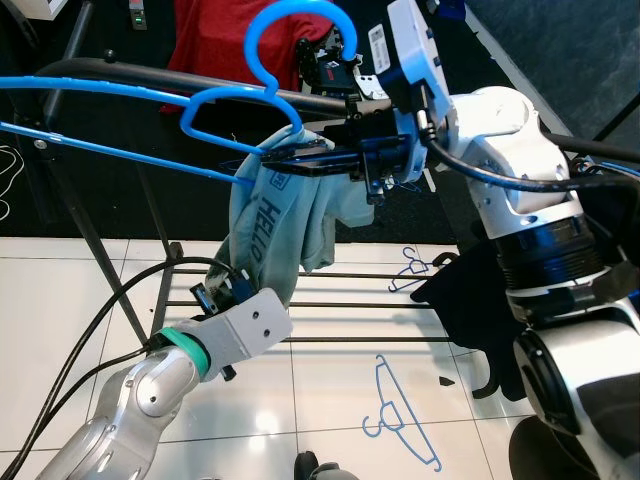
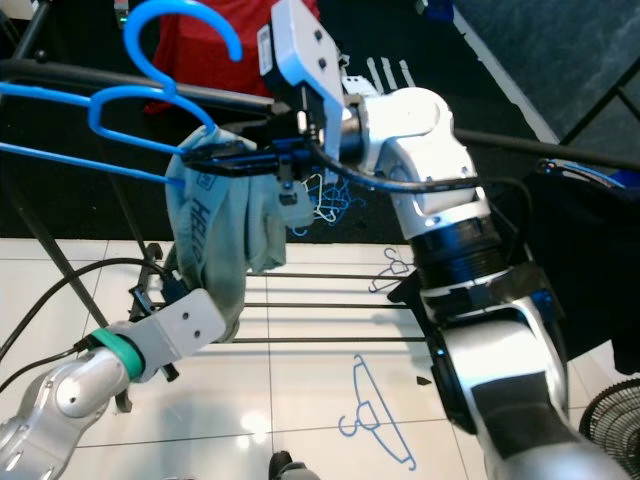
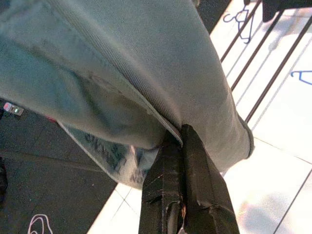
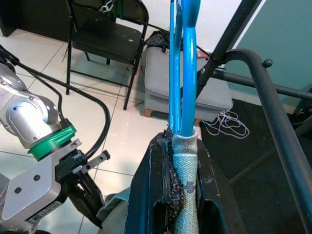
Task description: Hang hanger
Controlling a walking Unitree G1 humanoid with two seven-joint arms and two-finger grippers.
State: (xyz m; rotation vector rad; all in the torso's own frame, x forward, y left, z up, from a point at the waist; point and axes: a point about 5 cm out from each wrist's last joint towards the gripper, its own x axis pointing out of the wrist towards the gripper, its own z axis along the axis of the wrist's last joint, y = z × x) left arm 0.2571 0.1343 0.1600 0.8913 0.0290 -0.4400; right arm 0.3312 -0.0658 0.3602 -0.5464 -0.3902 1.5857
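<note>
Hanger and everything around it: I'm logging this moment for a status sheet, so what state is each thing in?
Blue hanger: held up at the rail, hook not yet over it.
Grey-green shirt: draped on the hanger, hanging down.
Right gripper: shut on hanger and shirt.
Left gripper: shut on the shirt's lower edge.
Black rail: dark garment hanging at its right end.
Blue hanger on floor: lying flat.

You have a red cloth point(image 1: 225, 45) hanging behind the rail, two thin blue wire hangers point(image 1: 400, 425) lying on the white tiled floor point(image 1: 330, 400), a black folding chair point(image 4: 105, 36) beside a grey cushioned seat point(image 4: 187, 80), and a dark garment point(image 1: 470, 300) draped nearby.
</note>
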